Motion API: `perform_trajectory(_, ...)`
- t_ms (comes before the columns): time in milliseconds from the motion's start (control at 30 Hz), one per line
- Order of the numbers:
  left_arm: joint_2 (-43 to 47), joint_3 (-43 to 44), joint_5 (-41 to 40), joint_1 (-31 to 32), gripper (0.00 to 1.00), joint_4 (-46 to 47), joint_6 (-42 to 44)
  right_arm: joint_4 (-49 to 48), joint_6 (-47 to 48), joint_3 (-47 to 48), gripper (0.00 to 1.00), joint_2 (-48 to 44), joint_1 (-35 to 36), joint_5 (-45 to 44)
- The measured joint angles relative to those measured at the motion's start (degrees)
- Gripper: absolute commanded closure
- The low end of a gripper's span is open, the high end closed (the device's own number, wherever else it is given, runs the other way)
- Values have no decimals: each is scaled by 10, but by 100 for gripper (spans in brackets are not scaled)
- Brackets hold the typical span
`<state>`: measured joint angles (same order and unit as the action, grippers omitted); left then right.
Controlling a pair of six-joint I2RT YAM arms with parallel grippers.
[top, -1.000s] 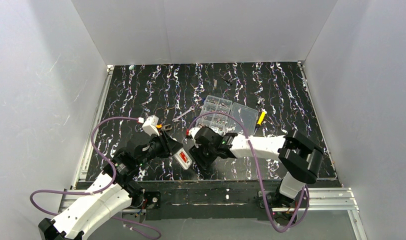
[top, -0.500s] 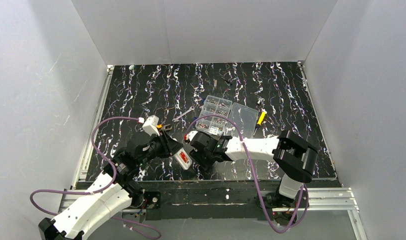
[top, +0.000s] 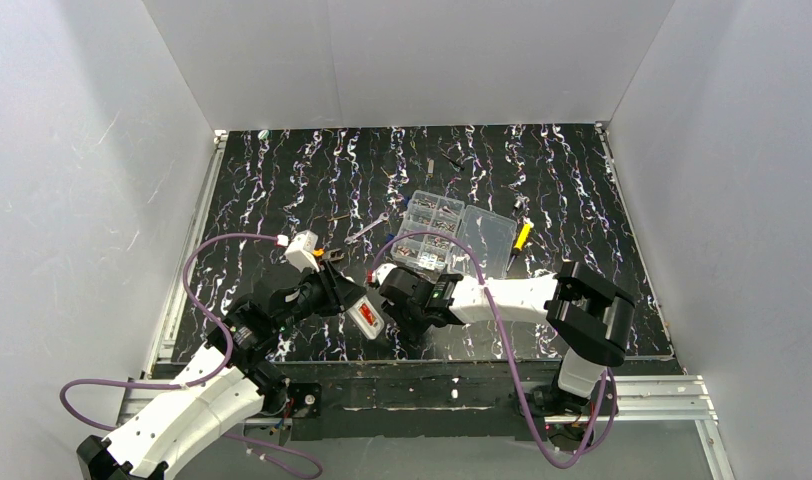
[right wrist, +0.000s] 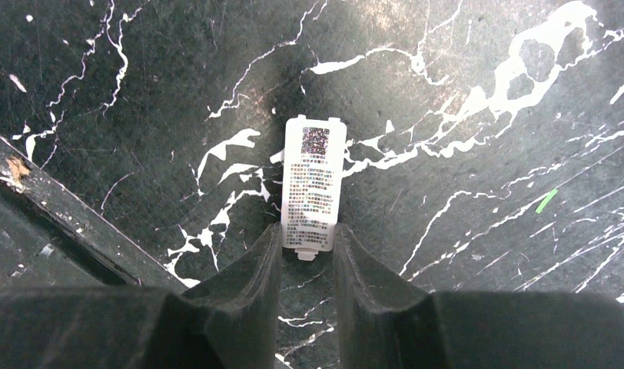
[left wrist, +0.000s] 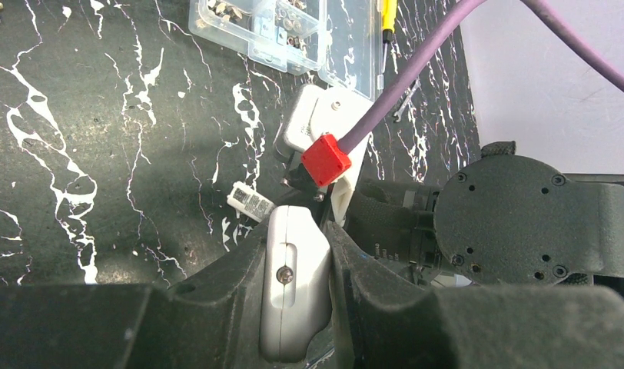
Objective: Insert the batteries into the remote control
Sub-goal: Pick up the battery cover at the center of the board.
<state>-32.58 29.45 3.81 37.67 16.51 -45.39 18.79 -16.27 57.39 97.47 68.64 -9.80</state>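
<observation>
The left hand [left wrist: 297, 240] is clenched on the remote control [top: 365, 317], holding it tilted off the tabletop [right wrist: 486, 254] near the front edge, with the brownish recess turned up toward the overhead camera. Whether batteries already sit in that recess is too small to make out.

Just beside it, the right hand [right wrist: 309, 255] is down on the tabletop and pinches the near end of the small white cover piece [right wrist: 313, 181]. One finger presses each long edge, and the labelled face is up. Most of the cover lies flat beyond the fingertips.

The grip is the weak spot. The fingers catch only the last bit of a thin, flat part, so on lifting it could pivot, droop or squirt out from between the pads. Pressing lower for a better hold would scrape the fingertips on the tabletop.

The two hands also work very close together. The right arm's purple cable [left wrist: 416, 69] and red plug [left wrist: 325, 160] hang just beside the remote control, and a careless swing could knock it askew in the left hand.
</observation>
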Motion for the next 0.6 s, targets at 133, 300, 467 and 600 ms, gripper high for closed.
perform_trajectory(133,0,2,0,0,100,-1,0,5,-1,-9,79,-19,0,-2)
perform_trajectory(300,-11,2,0,0,100,22,-5,45,-5,-23,83,-87,0,-15)
perform_trajectory(467,-77,-8,12,0,100,125,-26,107,-34,-56,86,-216,0,-43)
perform_trajectory(600,-124,-30,21,0,100,201,-50,177,-56,-65,88,-328,0,-65)
